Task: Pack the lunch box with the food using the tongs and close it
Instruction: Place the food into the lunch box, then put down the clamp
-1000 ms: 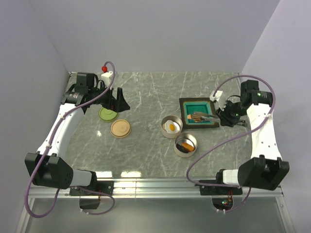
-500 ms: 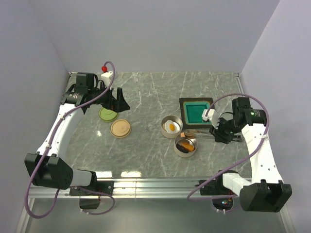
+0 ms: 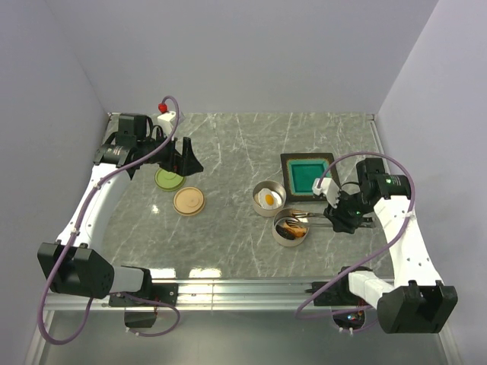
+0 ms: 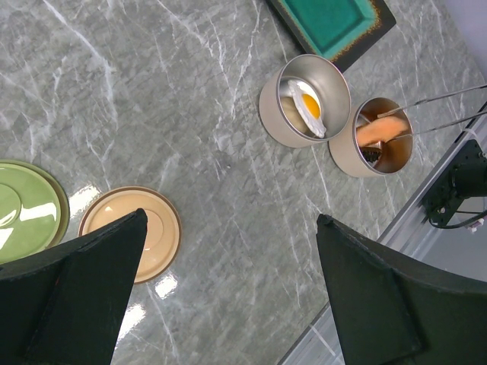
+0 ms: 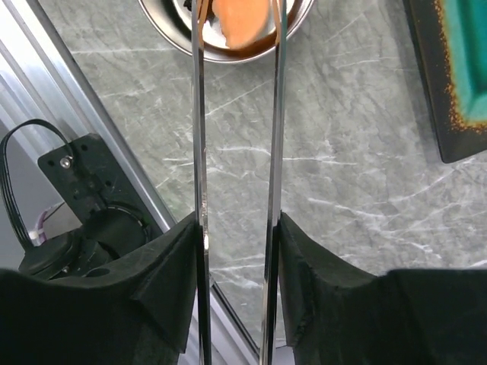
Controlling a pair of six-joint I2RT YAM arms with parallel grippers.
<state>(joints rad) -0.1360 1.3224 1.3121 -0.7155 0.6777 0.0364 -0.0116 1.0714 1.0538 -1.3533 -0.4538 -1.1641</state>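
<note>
The lunch box is two round metal tins. The far tin (image 3: 268,198) holds the white fried egg (image 4: 308,106). The near tin (image 3: 291,228) holds food, an orange piece (image 4: 378,131) and something dark under it. My right gripper (image 3: 340,217) is shut on the silver tongs (image 3: 308,218), one finger outside each arm (image 5: 199,152). The tong tips reach into the near tin (image 5: 175,34), either side of the orange piece (image 5: 242,23). My left gripper (image 3: 185,156) hangs open and empty above the lids at the far left.
A green lid (image 3: 169,179) and a tan lid (image 3: 189,201) lie flat on the marble under the left gripper. The teal tray (image 3: 308,175) with a dark rim sits behind the tins. The table's metal front rail (image 5: 91,114) runs close to the near tin.
The right arm carried the tongs from the teal tray forward to the near tin, and the tong arms now stand slightly wider apart. The left arm has not moved.
</note>
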